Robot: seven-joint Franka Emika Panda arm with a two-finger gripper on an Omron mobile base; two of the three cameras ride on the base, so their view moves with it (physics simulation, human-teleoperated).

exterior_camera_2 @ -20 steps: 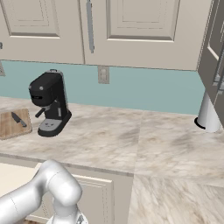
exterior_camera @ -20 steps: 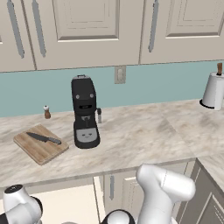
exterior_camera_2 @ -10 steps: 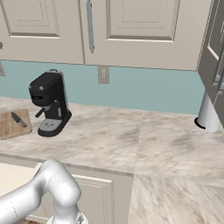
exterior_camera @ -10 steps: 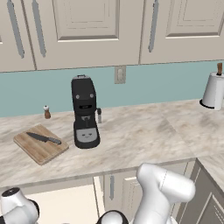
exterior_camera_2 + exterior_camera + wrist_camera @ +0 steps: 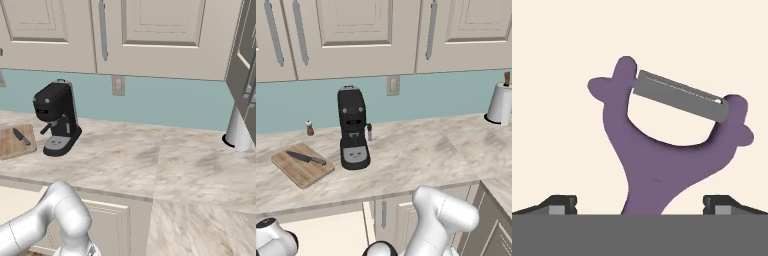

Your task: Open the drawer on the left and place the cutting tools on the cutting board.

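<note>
In the hand view the purple Y-shaped peeler (image 5: 662, 150) lies on the pale cream floor of the drawer (image 5: 557, 60), its grey blade at the far end. My gripper (image 5: 640, 205) is open, one fingertip (image 5: 559, 204) on each side of the peeler's handle, not touching it. The drawer (image 5: 326, 232) stands pulled out below the counter's front edge, and my arm reaches down into it. On the counter lies the wooden cutting board (image 5: 302, 165) (image 5: 15, 141), with the black-handled knife (image 5: 305, 158) (image 5: 21, 136) resting on it.
A black coffee machine (image 5: 353, 129) (image 5: 57, 117) stands right of the board. A small pepper shaker (image 5: 309, 128) is behind the board. A paper towel roll (image 5: 501, 104) (image 5: 238, 131) stands at the far right. Wall cabinets hang above.
</note>
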